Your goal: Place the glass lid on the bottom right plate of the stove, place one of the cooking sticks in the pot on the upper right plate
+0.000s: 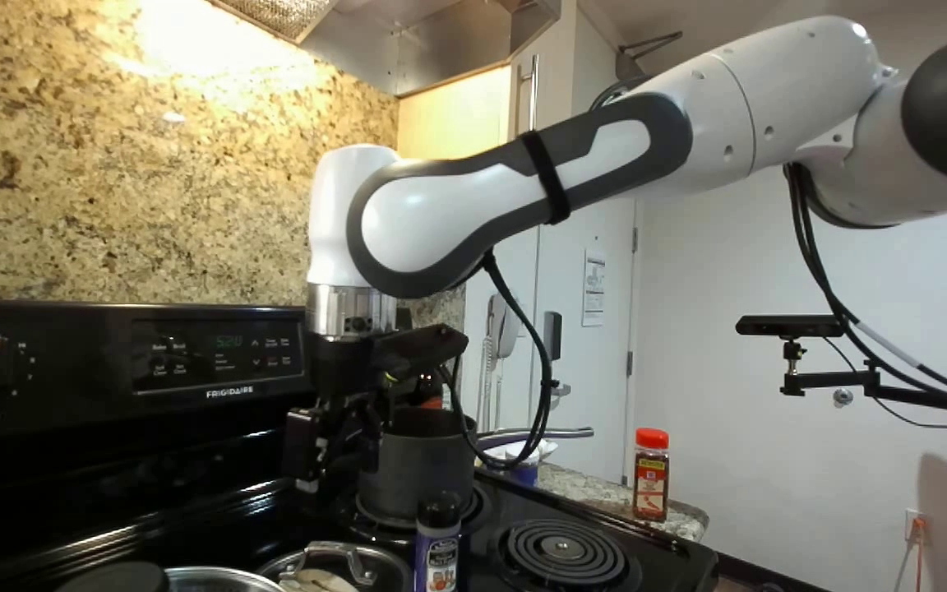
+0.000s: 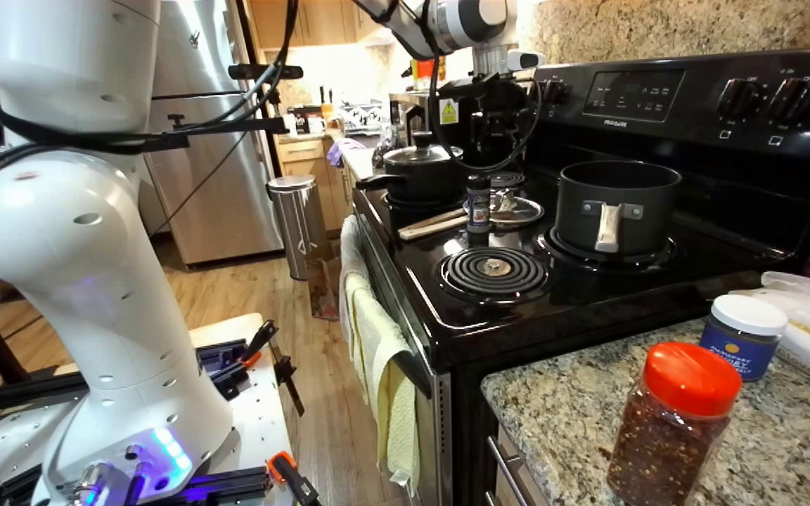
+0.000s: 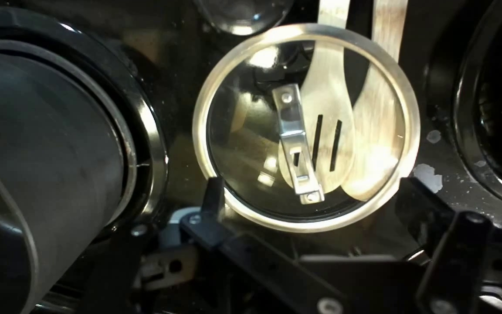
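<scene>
One end effector point(image 3: 310, 187): jaws spread wide, fingertips point(image 3: 214, 196) well apart. We see it in both exterior views, hanging above the stove point(image 2: 574, 292) and near the pot point(image 2: 616, 211).

One glass lid point(image 3: 294, 126), round, metal-rimmed: lying lower than the end effector and apart from it. In the wrist view we have nearly the whole disc beyond the fingertips, its rim curving across the space between them and partly overlapped by their outlines.

Two cooking sticks point(image 3: 327, 96), wooden, one slotted and one plain: side by side, heads under the glass lid and showing through it. In the wrist view we follow their handles out past the rim, on the side away from the fingertips.

One pot, dark, straight-sided: upright on the upper right plate point(image 3: 153, 144). In the wrist view we place it left of the glass lid, apart from it.

One bottom right plate point(image 2: 495, 267), coiled: apart from the glass lid, with a small dark bottle point(image 2: 479, 207) upright between the two.

One lidded pan point(image 2: 422, 179): on another burner.

One granite countertop point(image 2: 560, 393): beside the stove, where we list a red-capped jar point(image 2: 672, 429) and a white-lidded jar point(image 2: 749, 337).
</scene>
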Controlling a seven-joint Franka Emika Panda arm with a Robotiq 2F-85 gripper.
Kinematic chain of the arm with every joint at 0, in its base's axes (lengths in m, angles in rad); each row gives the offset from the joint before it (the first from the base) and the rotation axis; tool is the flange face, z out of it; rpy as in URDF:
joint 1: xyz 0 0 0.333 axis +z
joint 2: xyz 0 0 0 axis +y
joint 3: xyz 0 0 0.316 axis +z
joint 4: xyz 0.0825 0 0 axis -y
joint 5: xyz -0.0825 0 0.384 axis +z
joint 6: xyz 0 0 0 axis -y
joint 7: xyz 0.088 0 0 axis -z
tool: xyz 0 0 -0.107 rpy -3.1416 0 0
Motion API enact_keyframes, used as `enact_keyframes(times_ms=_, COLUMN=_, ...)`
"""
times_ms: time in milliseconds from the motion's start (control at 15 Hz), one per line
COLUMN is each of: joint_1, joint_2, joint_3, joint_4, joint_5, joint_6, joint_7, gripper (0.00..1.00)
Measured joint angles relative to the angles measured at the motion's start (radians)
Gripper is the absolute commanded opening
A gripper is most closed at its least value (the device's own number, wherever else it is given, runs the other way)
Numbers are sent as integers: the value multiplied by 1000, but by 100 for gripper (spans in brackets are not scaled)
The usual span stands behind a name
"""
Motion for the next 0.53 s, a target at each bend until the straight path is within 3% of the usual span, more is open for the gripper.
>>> enact_keyframes(times_ms=533, joint_1=2, joint_2=116, joint_3=0, joint_4=93, joint_5=39, joint_6=-17, joint_7=-54, gripper=100)
